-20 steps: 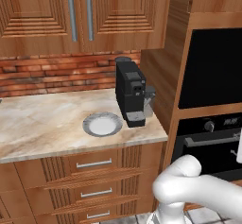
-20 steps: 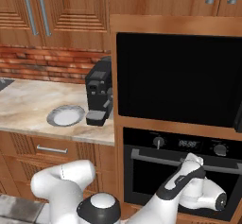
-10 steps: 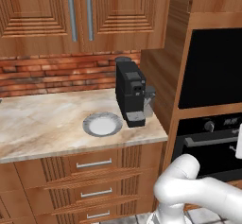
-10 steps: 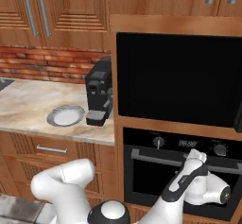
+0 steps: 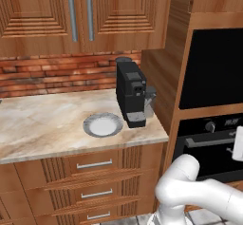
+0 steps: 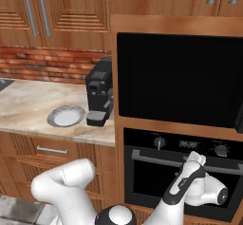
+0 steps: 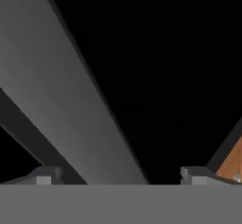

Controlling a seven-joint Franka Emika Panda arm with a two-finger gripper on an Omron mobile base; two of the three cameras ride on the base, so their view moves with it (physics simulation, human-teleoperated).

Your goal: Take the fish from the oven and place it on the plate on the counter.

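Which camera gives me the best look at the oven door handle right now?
The right base view: the oven door handle runs across the closed door, with the arm crossing its right part. The left base view shows its left part obliquely. The hand view shows a close grey bar between the open gripper's fingertips.

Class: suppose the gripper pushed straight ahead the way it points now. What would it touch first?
Most likely the oven's handle bar, which crosses between the open fingers of the gripper and looks very near; behind it lies the dark door glass. Exact depth is unclear.
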